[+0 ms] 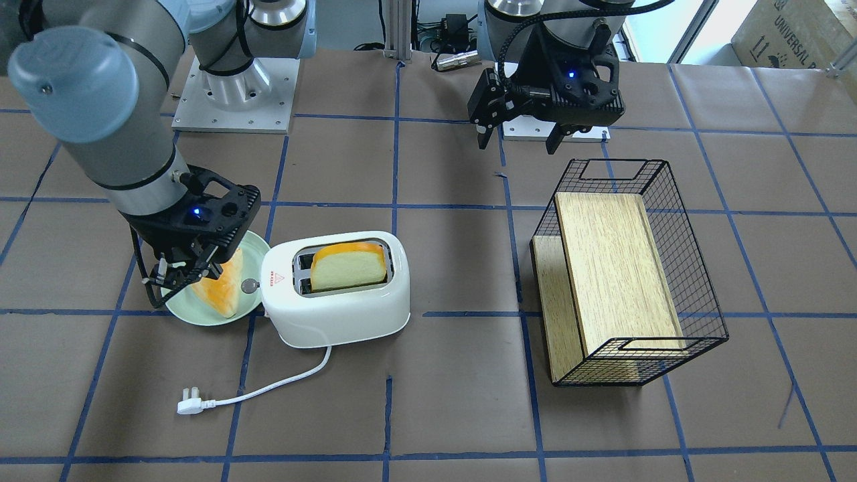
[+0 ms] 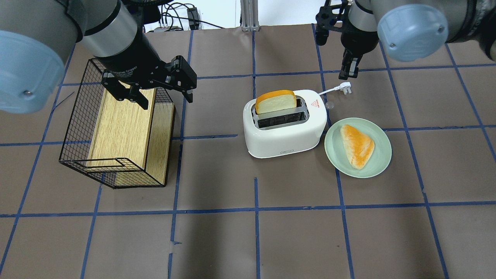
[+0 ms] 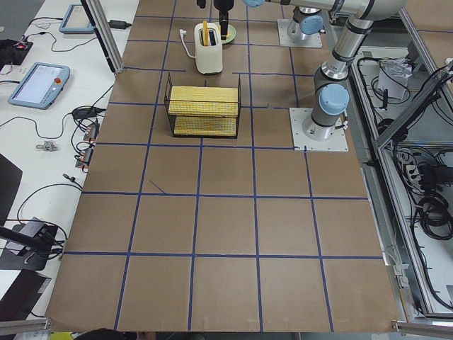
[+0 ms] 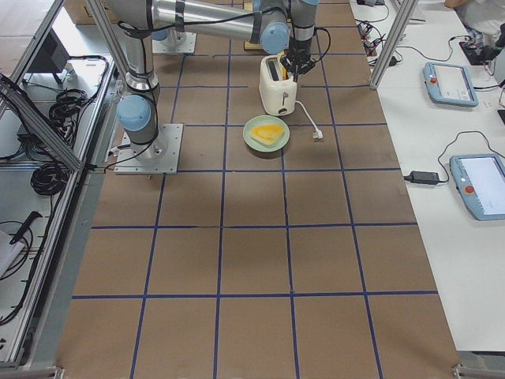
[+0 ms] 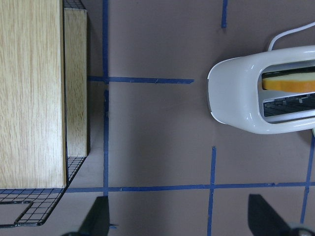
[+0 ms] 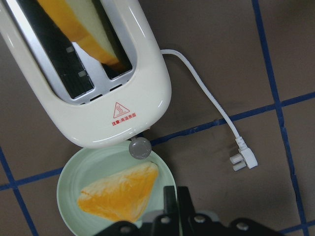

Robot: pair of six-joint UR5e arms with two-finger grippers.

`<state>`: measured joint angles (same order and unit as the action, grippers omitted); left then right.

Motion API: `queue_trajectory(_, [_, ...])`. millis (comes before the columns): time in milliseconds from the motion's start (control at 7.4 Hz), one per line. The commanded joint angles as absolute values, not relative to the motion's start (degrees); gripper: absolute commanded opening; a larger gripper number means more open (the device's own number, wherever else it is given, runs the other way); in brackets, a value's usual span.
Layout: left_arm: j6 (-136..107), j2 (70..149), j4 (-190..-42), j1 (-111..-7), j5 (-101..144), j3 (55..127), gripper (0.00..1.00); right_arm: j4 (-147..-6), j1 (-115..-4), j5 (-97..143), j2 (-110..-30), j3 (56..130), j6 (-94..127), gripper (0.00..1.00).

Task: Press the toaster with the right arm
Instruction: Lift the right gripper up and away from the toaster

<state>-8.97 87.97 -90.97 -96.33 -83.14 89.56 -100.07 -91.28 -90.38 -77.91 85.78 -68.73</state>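
So the toaster (image 1: 335,314) sits upright on the brown taped surface (image 1: 435,402), roughly mid-table. It's between the wire basket (image 1: 696,288) on the robot's left and a pale green plate (image 2: 381,155) just beside its knob end. One slice of bread (image 2: 276,102) stands in the slot farther from the robot, and the near slot has nothing in it. Another orange-crusted slice (image 2: 357,145) lies flat on the plate. The cord runs off to the plug (image 1: 189,404), which lies loose on the surface.

The right end effector (image 2: 347,73) hangs over the plate near the silver knob (image 6: 140,147), fingers pinched together with nothing between them, and it's not touching the toaster. The left end effector (image 2: 167,101) is up above the basket's edge, spread wide and holding nothing. The basket is upright with a wooden board (image 1: 616,268) inside.
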Motion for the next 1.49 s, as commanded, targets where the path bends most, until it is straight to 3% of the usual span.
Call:
queue_trajectory(0, [-8.96, 87.98, -90.97, -96.33, -83.14, 89.56, 1.00, -95.37, -91.41, -89.92, -81.90, 84.73, -51.56, 0.16])
queue_trajectory(541, [-8.96, 87.98, -90.97, -96.33, -83.14, 89.56, 1.00, -90.64, -90.26, -88.51, -82.70, 82.18, -24.25, 0.30])
queue_trajectory(676, [-8.96, 87.98, -90.97, -96.33, -83.14, 89.56, 1.00, -86.18, -90.26, -88.42, -83.40, 81.57, -14.86, 0.48])
queue_trajectory(811, [-8.96, 87.98, -90.97, -96.33, -83.14, 89.56, 1.00, -82.30, -90.26, -89.11, -83.58, 80.95, -7.46, 0.78])
queue_trajectory(946, [-8.96, 87.98, -90.97, -96.33, -83.14, 89.56, 1.00, -82.35, -90.26, -89.30, -83.50, 80.34, -6.95, 0.87])
queue_trajectory(1351, [-8.96, 87.98, -90.97, -96.33, -83.14, 89.56, 1.00, -82.79, -90.18, -88.60, -83.15, 79.63, -7.29, 0.91])
